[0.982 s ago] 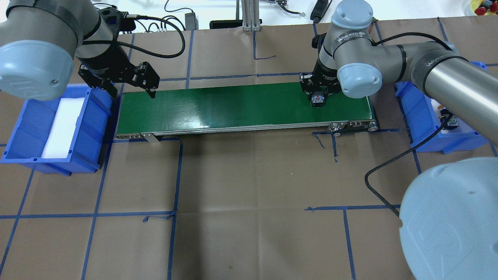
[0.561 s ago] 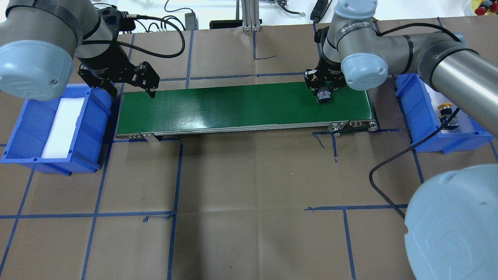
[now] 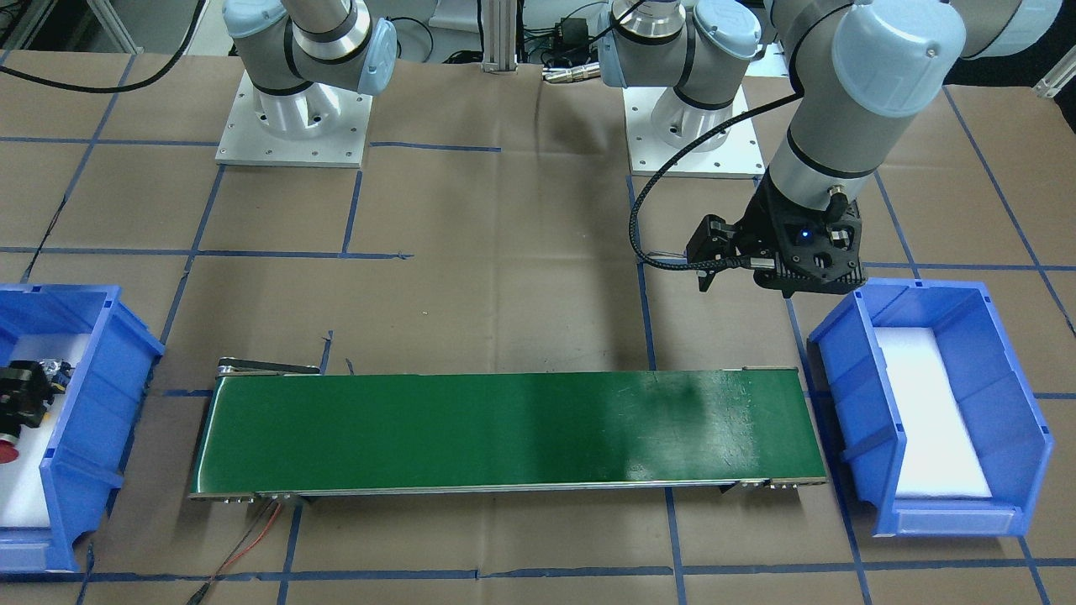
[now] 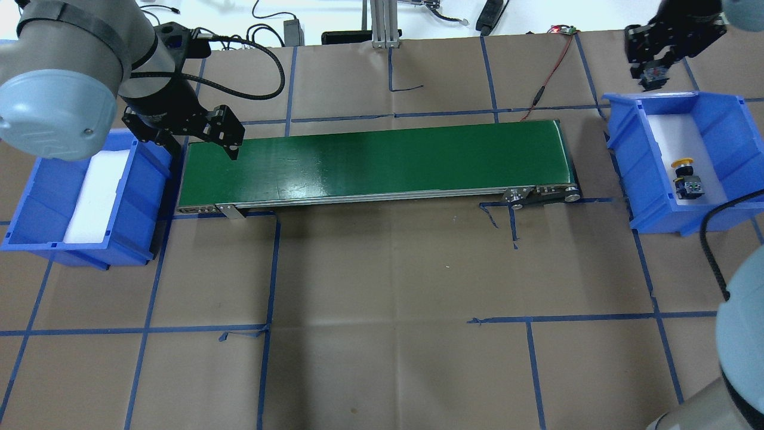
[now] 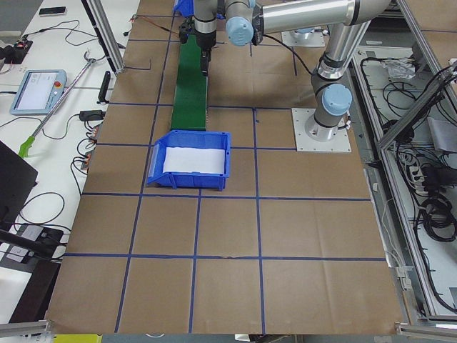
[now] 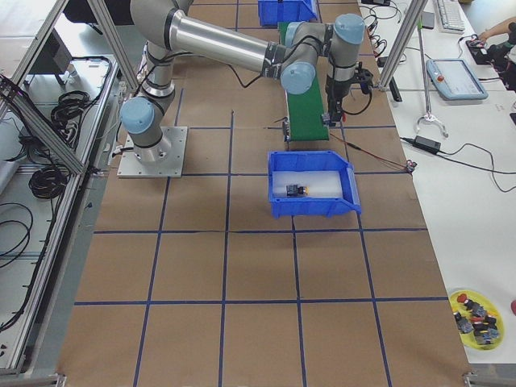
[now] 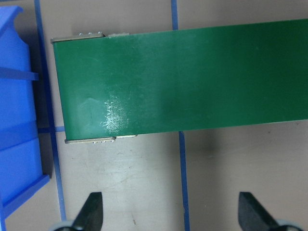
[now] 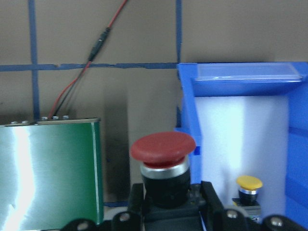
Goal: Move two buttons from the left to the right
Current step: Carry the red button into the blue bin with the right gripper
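Nearest to the right wrist lens, the right pincer [image 4: 653, 67] is clamped on the red button [image 8: 163, 154]. It holds the black body below the collar, and the cap points away. The button hangs in the air by the edge of the right bin [image 8: 240, 79], not clearly over the foam. A little farther, the yellow button [image 8: 249, 185] lies on its side inside this bin. Far across the bench [image 4: 382, 269], the left pincer [image 7: 171, 216] has its fingers apart and holds nothing, near the left end of the green belt [image 7: 183, 82].

I judge the button to be light, hard and stiff. Its smooth domed cap would slip, so the squared block is the better place to grip. The wrist view shows this grip. The overhead view hides it, yet it shows the left bin [image 4: 143, 179] with only white foam inside.
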`<state>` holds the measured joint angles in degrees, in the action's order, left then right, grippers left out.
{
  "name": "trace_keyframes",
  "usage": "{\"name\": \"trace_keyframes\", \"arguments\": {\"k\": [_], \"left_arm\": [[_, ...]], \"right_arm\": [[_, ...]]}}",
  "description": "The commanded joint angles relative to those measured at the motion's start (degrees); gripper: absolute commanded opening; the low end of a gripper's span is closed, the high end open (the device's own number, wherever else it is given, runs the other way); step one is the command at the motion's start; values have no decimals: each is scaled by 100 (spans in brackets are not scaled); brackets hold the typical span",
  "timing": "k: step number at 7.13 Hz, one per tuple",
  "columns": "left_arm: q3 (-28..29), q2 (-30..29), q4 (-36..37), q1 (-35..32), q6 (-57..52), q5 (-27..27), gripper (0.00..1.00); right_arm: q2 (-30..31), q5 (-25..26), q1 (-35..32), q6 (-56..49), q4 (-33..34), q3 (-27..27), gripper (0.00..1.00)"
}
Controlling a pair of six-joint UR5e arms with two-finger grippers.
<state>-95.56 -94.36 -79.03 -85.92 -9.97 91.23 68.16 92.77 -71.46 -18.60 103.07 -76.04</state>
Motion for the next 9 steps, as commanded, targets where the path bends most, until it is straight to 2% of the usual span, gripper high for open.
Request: {"name": "trace_keyframes", "arguments": {"k": [1, 3, 5, 7, 9], "left_arm": [[2, 49, 63, 460, -410, -43, 100], [2, 84, 63, 453, -383, -26, 100], [2, 128, 37, 409, 61, -35, 100], [2, 172, -16, 287, 484, -44, 100], [11, 225, -42, -204, 1021, -35, 100]], "right_arm": [[-388, -22, 544, -879, 282, 10, 2], [-654, -22, 555, -1049, 529, -147, 2], [-734, -13, 607, -1058, 1440, -830, 2], [-813, -4, 835, -1084, 1541, -974, 2], [-1040, -4, 845, -1067, 1558, -1027, 3]]}}
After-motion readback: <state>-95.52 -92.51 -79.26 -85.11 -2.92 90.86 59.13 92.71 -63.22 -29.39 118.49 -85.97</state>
